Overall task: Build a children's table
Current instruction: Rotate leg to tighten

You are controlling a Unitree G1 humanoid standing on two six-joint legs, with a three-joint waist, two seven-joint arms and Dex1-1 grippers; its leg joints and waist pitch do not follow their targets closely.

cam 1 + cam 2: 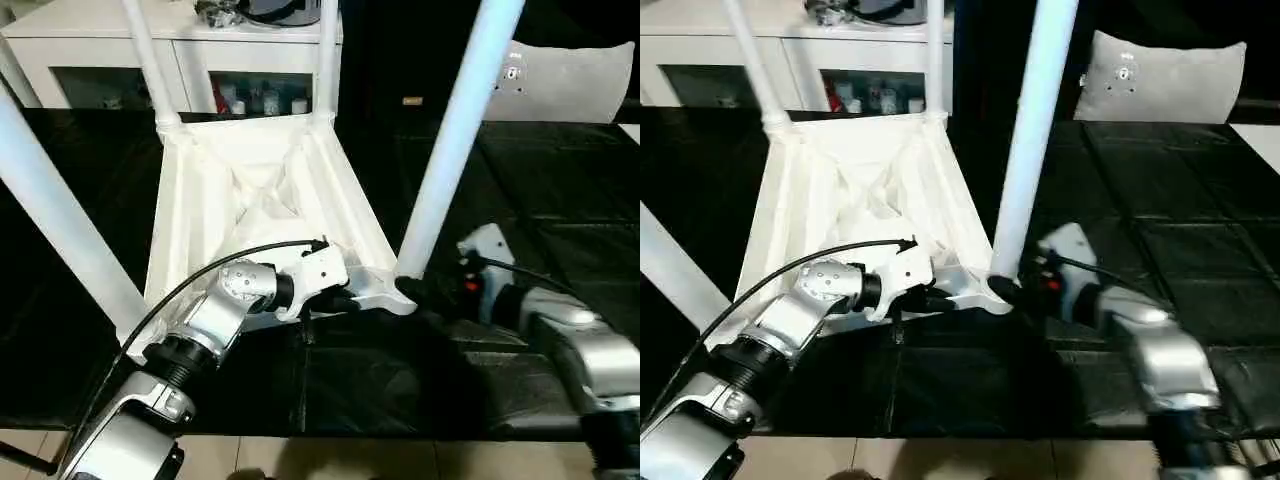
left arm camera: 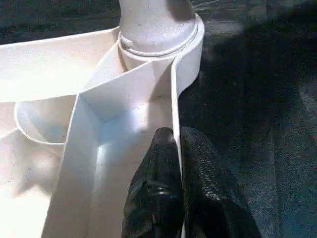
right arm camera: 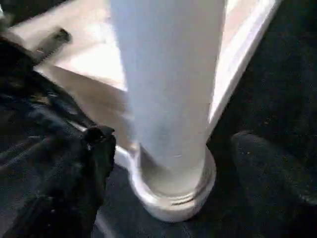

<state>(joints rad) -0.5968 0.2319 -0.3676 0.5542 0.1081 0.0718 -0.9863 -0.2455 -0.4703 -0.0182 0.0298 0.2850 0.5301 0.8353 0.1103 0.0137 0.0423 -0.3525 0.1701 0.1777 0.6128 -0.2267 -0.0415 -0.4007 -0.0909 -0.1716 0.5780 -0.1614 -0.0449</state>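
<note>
Upright, a leg [image 3: 168, 99] stands in its corner socket [image 3: 173, 198].

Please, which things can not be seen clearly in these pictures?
- Leg tops: cut off by upper edge, eye views.
- Table top upper face: turned down against the black worktable.
- Items in cabinet: too small.
- Right gripper fingers: blurred, wrist view.

Setting: indoor room with a home-like or showroom look, used as a robot test space; worktable [image 1: 560, 240] under black quilted cover; white sideboard [image 1: 110, 60] beyond its far edge, open shelf holding small jars [image 1: 262, 100]; grey cushion [image 1: 1165, 75] past the far right corner; pale floor [image 1: 330, 458] along the near edge.
</note>
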